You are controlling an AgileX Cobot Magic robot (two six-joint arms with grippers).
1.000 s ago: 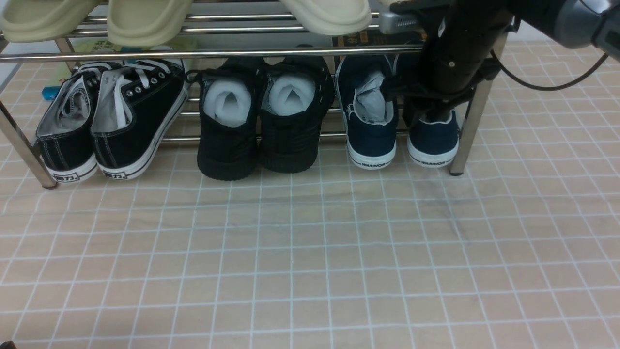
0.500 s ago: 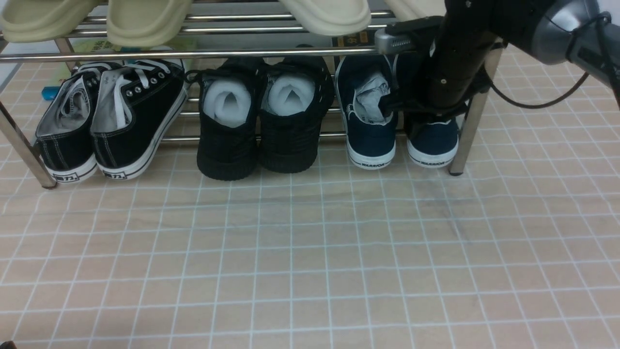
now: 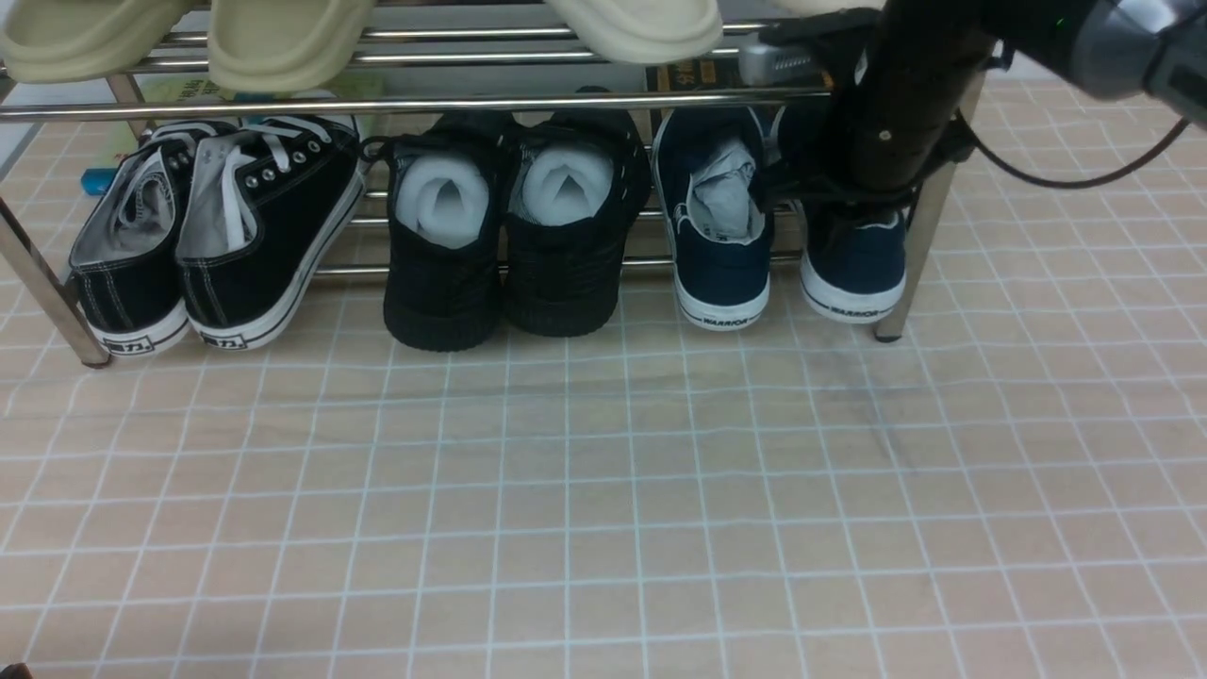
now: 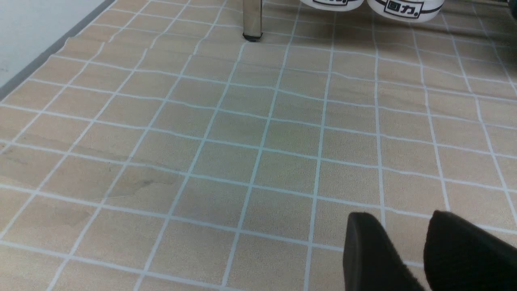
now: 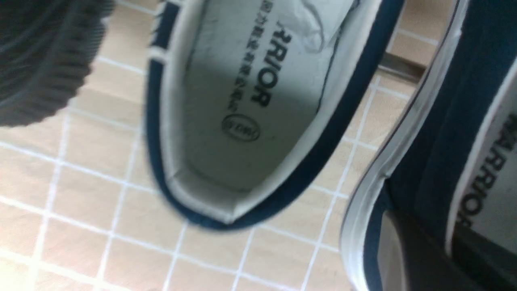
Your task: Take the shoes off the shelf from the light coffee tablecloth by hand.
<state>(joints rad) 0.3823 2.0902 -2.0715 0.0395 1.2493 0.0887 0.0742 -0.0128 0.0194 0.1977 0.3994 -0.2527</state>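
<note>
1. Front view: a pair of navy blue canvas slip-on shoes with white rubber soles [image 3: 721, 255] is stood at the right end of the lower tier of the two-tier chrome tube shelf [image 3: 424, 104]. The heels are turned outward towards the light coffee grid-lined tablecloth [image 3: 566, 471], so the open mouths are offered to a grasp from this side. The right-hand navy shoe [image 3: 853, 273] is reached by the black right gripper [image 3: 842, 203], whose tips are hidden behind the arm. The black lace-up sneakers [image 3: 217, 236] and the all-black textured shoes [image 3: 509, 245] are left alone on the same tier.

2. Left wrist view: the left gripper [image 4: 404, 220] hangs over bare tablecloth, its two black fingers [image 4: 371, 250] parted with nothing between them. It is well apart from the navy pair (probably parked, since one arm suffices for one shoe).

3. Right wrist view: the right gripper is seen closed narrowly on the inner side wall of the right-hand navy shoe, one dark finger [image 5: 416, 258] outside the wall and the other over the grey insole. The wall is judged to be chosen because it is a thin edge that the jaws can span. The left-hand navy shoe [image 5: 242, 121] lies just beside it, with a strip of cloth between them, and crumpled paper is seen inside it.
</note>
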